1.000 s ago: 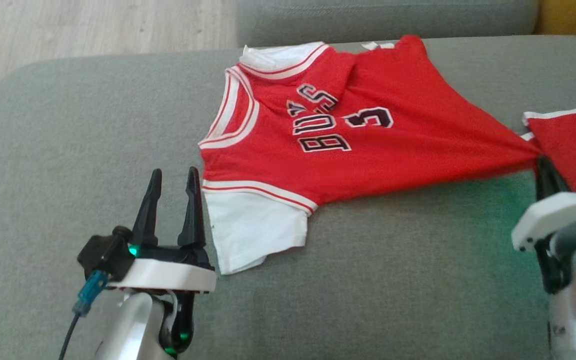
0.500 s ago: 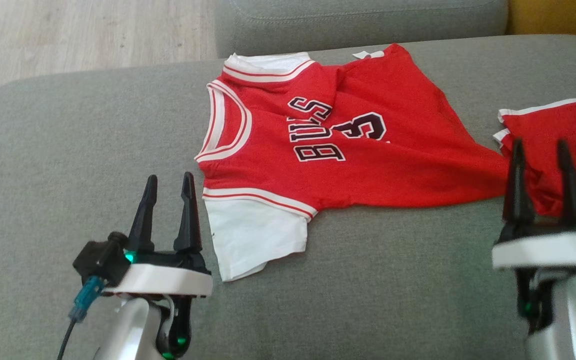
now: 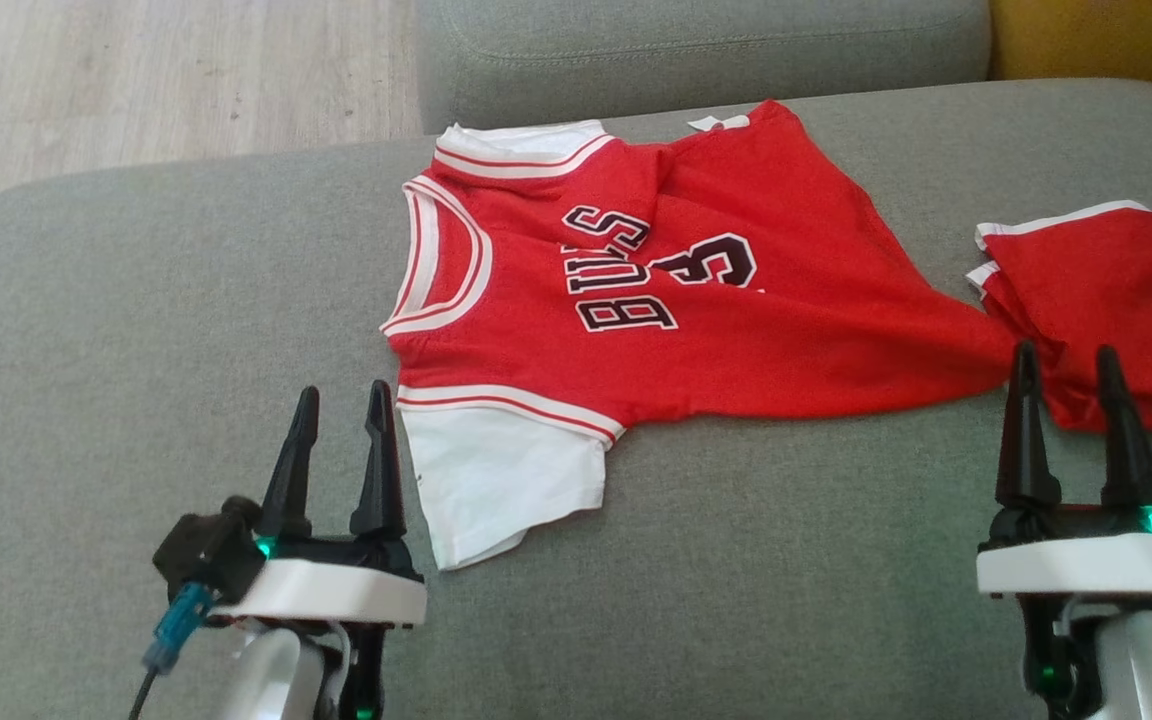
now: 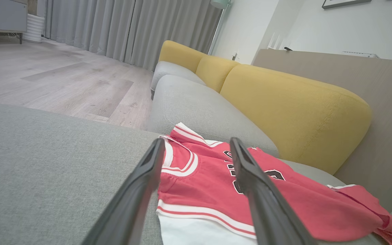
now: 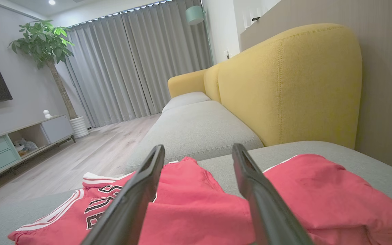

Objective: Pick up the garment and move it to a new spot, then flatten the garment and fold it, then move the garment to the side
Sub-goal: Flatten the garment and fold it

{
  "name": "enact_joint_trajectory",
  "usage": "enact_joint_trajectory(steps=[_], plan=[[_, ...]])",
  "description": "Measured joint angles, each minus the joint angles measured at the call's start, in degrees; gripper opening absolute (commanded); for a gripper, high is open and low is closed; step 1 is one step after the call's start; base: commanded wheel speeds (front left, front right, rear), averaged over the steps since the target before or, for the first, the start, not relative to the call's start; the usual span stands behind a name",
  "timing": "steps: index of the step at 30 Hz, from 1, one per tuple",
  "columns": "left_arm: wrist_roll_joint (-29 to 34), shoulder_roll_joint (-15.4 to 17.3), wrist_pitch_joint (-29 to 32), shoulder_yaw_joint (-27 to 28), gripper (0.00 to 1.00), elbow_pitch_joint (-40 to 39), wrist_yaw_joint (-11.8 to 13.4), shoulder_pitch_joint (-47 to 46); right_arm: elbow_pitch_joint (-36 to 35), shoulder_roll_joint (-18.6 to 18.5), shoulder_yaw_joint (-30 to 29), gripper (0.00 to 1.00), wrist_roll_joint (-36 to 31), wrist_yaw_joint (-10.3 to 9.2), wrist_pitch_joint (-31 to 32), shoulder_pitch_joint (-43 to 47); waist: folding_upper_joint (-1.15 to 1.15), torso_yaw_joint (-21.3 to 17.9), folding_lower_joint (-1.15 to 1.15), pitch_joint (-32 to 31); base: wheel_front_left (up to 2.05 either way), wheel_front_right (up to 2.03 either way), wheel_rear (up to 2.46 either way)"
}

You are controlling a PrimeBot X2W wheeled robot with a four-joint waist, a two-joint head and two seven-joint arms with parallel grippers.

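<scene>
As it lies flat, jersey (image 3: 736, 340): 2 o'clock from left tool (image 3: 342, 390), 10 o'clock from right tool (image 3: 1064, 350).
Tools: both parted, empty.

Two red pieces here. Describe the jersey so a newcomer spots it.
On the grey sofa seat, look centre, ahead of the left gripper. The jersey lies there; unlike the smaller red piece to its right, it has black lettering and white sleeves.

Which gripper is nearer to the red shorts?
Right. The right gripper sits just in front of the red shorts, fingertips at their near edge; the left gripper is far across the cushion, beside the jersey's white sleeve.
</scene>
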Motion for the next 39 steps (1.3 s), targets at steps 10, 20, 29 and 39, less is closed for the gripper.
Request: enact_joint_trajectory(steps=[10,20,29,39], plan=[[1.2,0.3,2.2,-1.2,1.0,3.2,0.5,-2.1,-0.8,0.0,0.6,1.0,0.6,0.0,0.0,-0.1,0.0,-0.1,0.0,1.9,0.0,0.0,0.0],[4.3,2.3,17.8,-3.1,1.0,18.2,4.2,-16.7,-1.3,0.0,4.2,1.0,1.4,0.0,0.0,-3.1,0.0,-2.7,0.01,6.3,0.0,0.0,0.0],[4.6,3.5,20.3,-2.3,1.0,27.1,7.1,-23.3,-2.0,0.0,5.3,1.0,2.6,0.0,0.0,-4.1,0.0,-5.9,0.01,10.2,0.0,0.0,0.0],[4.1,5.2,22.7,-2.6,0.0,34.3,3.2,-31.2,-2.6,0.0,6.6,1.0,3.0,0.0,0.0,-6.3,0.0,-7.9,0.0,12.8,0.0,0.0,0.0]])
